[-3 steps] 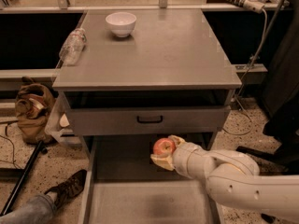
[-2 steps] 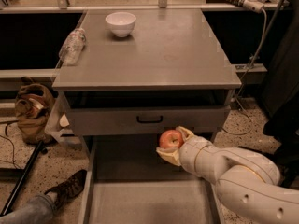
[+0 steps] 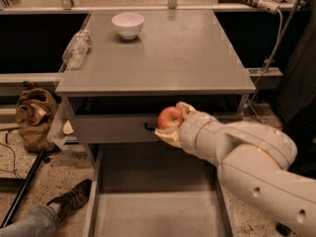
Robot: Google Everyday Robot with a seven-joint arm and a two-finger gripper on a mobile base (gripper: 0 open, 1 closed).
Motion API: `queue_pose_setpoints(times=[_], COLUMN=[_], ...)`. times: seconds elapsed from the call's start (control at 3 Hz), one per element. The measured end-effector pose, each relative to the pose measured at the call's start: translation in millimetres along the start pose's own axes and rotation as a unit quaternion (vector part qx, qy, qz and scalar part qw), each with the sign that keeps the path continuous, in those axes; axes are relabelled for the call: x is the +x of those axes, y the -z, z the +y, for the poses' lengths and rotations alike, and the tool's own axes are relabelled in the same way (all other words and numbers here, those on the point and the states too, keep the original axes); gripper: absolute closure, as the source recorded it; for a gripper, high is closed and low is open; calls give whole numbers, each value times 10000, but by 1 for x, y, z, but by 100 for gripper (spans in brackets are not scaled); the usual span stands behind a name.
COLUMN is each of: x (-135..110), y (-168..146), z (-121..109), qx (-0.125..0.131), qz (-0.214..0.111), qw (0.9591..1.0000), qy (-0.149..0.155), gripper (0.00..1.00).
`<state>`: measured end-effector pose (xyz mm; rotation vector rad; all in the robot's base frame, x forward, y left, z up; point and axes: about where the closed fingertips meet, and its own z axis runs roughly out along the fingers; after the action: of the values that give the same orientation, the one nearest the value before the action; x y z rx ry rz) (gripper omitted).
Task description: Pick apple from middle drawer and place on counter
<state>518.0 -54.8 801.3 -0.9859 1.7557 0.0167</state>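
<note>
My gripper [image 3: 173, 123] is shut on the apple [image 3: 170, 117], a small red-orange fruit. It holds the apple in the air in front of the grey drawer front with the black handle [image 3: 113, 127], above the open middle drawer [image 3: 153, 201]. The apple is just below the level of the counter [image 3: 163, 53]. My white arm reaches in from the lower right and leaves most of the drawer's right wall in view.
A white bowl [image 3: 128, 24] stands at the counter's back left. A clear plastic bottle [image 3: 75, 48] lies on the counter's left edge. A brown bag [image 3: 34, 117] and a shoe [image 3: 69, 201] are on the floor to the left.
My gripper has lifted the apple up out of the drawer and slightly left, from near the drawer's back to in front of the upper drawer front.
</note>
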Motion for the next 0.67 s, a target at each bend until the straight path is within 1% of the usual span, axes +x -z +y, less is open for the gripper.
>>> queue_pose_setpoints(times=[0.33, 0.67], x=[-66, -66], y=[-19, -19], z=[-23, -23], qx=[67, 67], qz=[-266, -266], qw=[9990, 9990], qy=[340, 340], gripper=[100, 100])
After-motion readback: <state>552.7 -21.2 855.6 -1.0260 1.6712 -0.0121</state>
